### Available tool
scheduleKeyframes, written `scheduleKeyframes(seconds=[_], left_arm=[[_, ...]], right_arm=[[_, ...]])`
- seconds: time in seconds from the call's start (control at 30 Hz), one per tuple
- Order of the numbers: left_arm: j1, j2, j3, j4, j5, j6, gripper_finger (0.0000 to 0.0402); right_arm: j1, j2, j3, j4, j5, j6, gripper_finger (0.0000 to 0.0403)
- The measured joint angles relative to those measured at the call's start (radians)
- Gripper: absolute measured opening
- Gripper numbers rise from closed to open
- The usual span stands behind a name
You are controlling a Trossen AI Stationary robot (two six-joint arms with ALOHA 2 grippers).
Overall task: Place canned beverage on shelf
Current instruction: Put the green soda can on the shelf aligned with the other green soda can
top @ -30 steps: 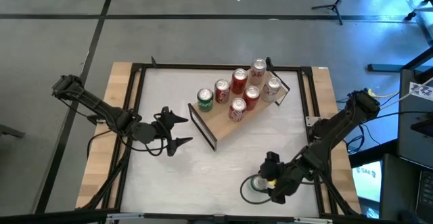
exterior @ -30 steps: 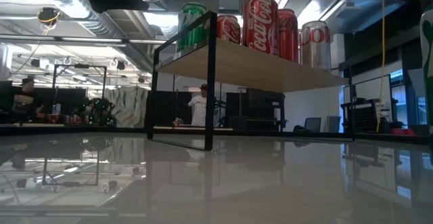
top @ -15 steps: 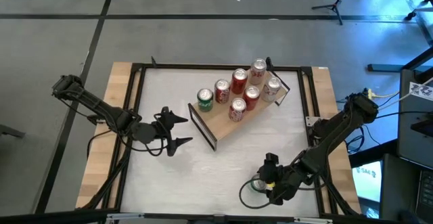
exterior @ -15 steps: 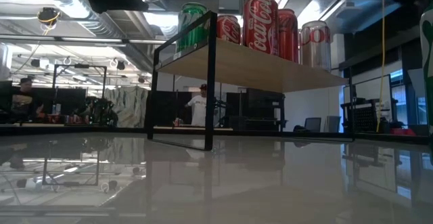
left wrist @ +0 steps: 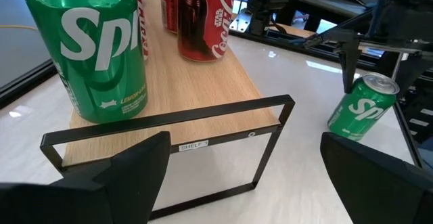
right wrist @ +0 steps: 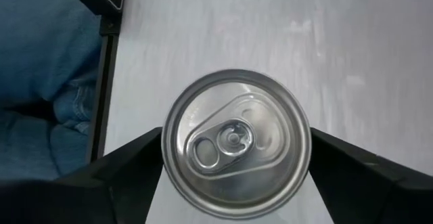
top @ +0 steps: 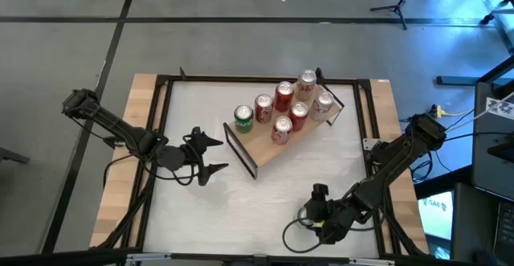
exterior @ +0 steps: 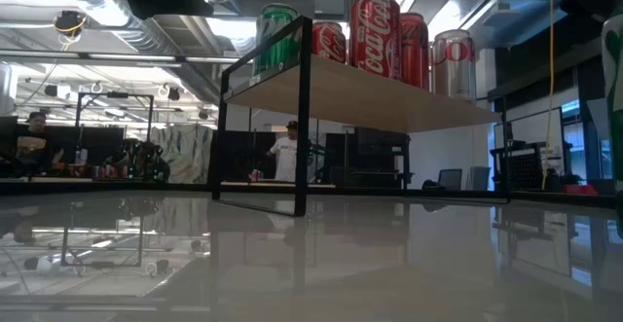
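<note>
A green Sprite can (right wrist: 235,139) stands upright on the white tabletop near the front right; it also shows in the left wrist view (left wrist: 362,109) and at the low view's right edge (exterior: 613,89). My right gripper (top: 315,216) is open above it, pointing down, one finger on each side of the can's top. The high view mostly hides the can under the gripper. The light-wood shelf (top: 277,141) stands at the table's far middle with several cans (top: 283,97) on it. My left gripper (top: 215,155) waits open, level, facing the shelf's left frame end (left wrist: 169,156). My right gripper's fingers (right wrist: 128,166) stand close beside the can's rim (right wrist: 169,136), coming from above. The can's own top covers the gap, so I cannot tell whether they touch it. The can stands on the table.
The table's black frame rail (right wrist: 105,82) runs close to the can at the front right, with a person's blue trousers (right wrist: 40,82) beyond it. A cable loop (top: 293,238) lies by the right gripper. There is bare tabletop (top: 265,194) between can and shelf.
My right gripper has come down slightly, staying over the can. The can stands where it was.
</note>
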Motion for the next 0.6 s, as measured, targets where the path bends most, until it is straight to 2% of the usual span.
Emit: scheduleKeyframes(seconds=[0.27, 0.37, 0.47, 0.6], left_arm=[[0.0, 0.0, 0.0, 0.0, 0.0, 0.0, 0.037], [0.0, 0.0, 0.0, 0.0, 0.0, 0.0, 0.037], [0.0, 0.0, 0.0, 0.0, 0.0, 0.024, 0.037], [0.0, 0.0, 0.0, 0.0, 0.0, 0.029, 0.037]], right_arm=[[0.0, 0.0, 0.0, 0.001, 0.02, -0.062, 0.0288], [0.0, 0.0, 0.0, 0.0, 0.033, -0.124, 0.0289], [-0.008, 0.0, 0.0, -0.002, 0.057, -0.171, 0.0306], [-0.043, 0.0, 0.0, -0.002, 0.035, -0.206, 0.0318]])
